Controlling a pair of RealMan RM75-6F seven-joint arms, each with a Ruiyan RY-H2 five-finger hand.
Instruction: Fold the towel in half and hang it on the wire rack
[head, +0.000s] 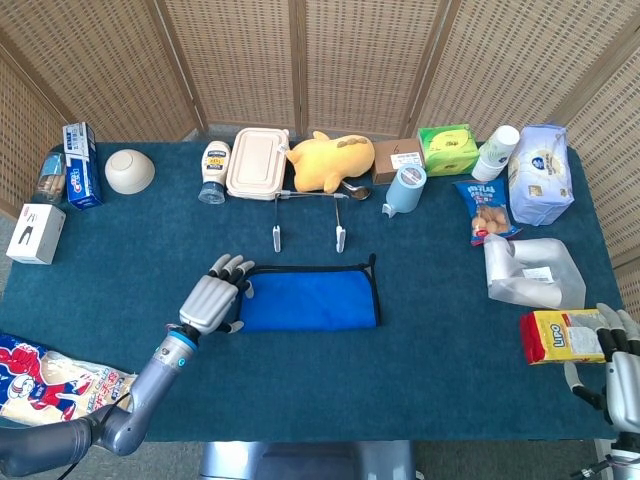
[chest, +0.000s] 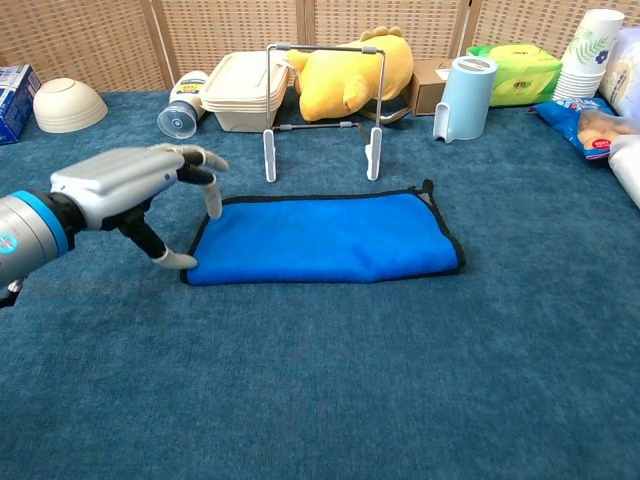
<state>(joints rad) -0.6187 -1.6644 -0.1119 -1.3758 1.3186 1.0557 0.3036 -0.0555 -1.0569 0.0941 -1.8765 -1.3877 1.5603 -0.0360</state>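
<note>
A blue towel with a dark edge lies folded flat on the table, just in front of the wire rack. My left hand hovers at the towel's left end, fingers spread and curved, holding nothing; its fingertips are at the towel's left edge. My right hand is raised above the table's right front corner, next to a yellow box, fingers apart and holding nothing. The chest view does not show it.
Behind the rack stand a mayonnaise bottle, a lidded container, a yellow plush toy and a blue cup. A bowl and boxes are at the left, snack bags at the right, a snack pack front left.
</note>
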